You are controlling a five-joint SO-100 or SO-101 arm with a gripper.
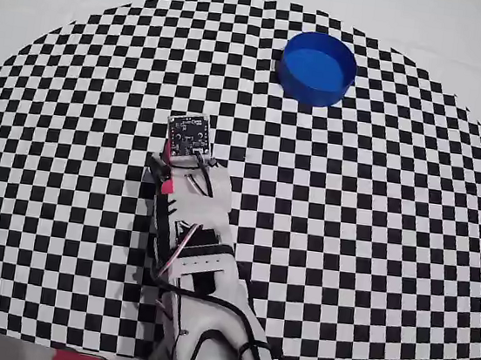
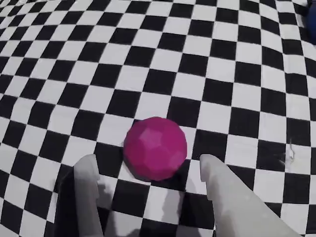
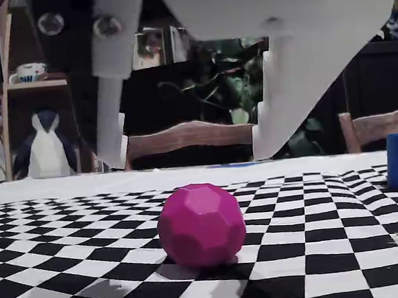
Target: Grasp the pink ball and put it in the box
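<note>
The pink ball point(image 2: 155, 148) rests on the checkered table point(image 2: 237, 59), and the hand point(image 2: 148, 165) hangs just above it with fingers point(image 2: 86, 173) spread apart, one on each side, not touching. The arm point(image 1: 192, 253) reaches forward and tips downward; the box point(image 1: 318, 68) stands well beyond the ball.

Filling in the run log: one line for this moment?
phase: pre-grasp | hand: open, above pink ball, not touching | box: empty, far

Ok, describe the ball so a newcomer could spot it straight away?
Find the checkered cloth. The ball rests on it just ahead of the open hand. It is the only pink faceted sphere, much smaller than the blue bowl.
</note>
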